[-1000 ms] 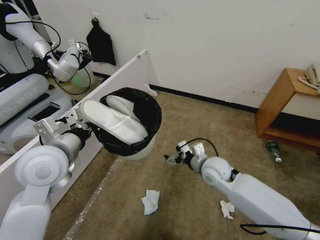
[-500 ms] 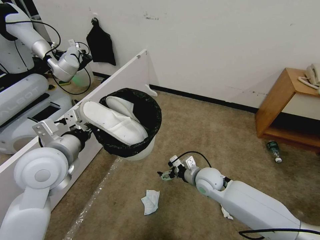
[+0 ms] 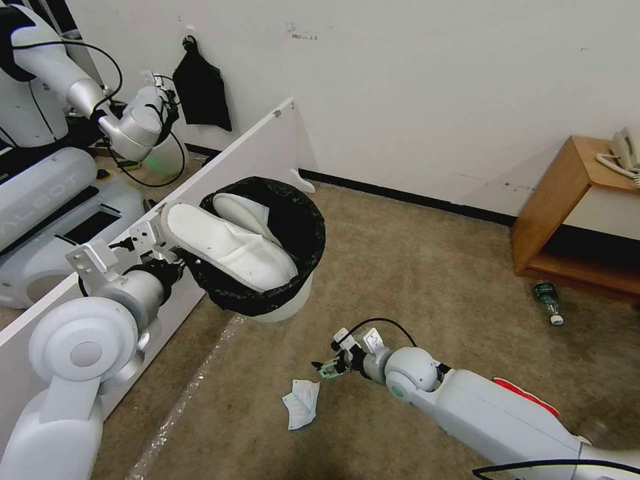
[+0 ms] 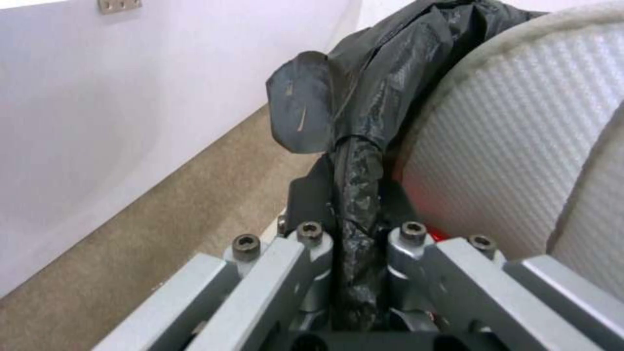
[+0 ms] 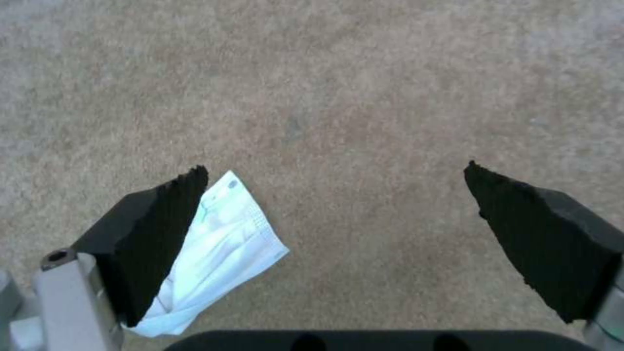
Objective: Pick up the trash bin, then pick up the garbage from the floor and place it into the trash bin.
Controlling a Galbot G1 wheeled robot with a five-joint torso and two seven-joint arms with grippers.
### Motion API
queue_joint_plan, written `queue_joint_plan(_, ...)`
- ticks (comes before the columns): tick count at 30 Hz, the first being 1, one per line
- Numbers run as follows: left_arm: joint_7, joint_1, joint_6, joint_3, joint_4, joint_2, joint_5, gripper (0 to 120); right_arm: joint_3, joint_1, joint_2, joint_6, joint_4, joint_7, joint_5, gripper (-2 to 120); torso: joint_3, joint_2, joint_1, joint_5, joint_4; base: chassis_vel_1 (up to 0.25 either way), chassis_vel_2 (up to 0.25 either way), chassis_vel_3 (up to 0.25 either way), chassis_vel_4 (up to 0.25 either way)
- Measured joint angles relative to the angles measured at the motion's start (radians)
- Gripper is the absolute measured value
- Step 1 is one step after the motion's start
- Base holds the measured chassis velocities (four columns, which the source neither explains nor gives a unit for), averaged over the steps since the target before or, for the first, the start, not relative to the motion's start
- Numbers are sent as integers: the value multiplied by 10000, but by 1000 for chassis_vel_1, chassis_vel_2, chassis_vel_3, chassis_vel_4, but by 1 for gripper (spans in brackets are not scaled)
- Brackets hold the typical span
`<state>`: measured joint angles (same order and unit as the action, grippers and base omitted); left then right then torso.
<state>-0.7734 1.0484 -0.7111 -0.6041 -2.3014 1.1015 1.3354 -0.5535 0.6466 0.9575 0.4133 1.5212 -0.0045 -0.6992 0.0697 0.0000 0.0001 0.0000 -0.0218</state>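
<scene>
Two white slippers sit in the bin on my head cam, one lying flat across the rim and one tucked behind it. The bin is a small round white one with a black bag folded over its rim, and my left gripper holds it up off the floor by the near edge, beside a white panel. Down on the tan carpet I count one face mask, one bottle over by the wooden table, and one red-and-white wrapper peeking out behind my right arm. My right gripper hangs low just above the mask. One phone sits on the table, and a black bag hangs on the white wall.

Left wrist cam: the left gripper is clamped tight on the black bag at the rim of the bin, with one textured white slipper pressing right against it. White panel and carpet off to the side.

Right wrist cam: the right gripper has its two black pads spread wide apart with nothing between them. One face mask, white with a light blue-green tint, lies flat on the carpet, partly hidden behind one pad.
</scene>
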Motion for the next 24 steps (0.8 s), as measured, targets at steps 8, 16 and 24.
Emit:
queue_joint_plan(8, 9, 8, 0, 69, 10, 85, -87, 4, -644, -137, 687, -462, -1051, -337, 510, 100, 0, 0, 0, -1, 1, 0, 0, 0, 0)
queue_joint_plan(16, 14, 17, 0, 71, 15, 83, -94, 4, -805, -155, 907, -624, -1314, -409, 716, 100, 0, 0, 0, -1, 1, 0, 0, 0, 0)
queue_joint_plan(24, 14, -37, 1, 174, 96, 104, -129, 4, -1086, -254, 1180, -763, -1476, -437, 733, 100, 0, 0, 0, -1, 1, 0, 0, 0, 0)
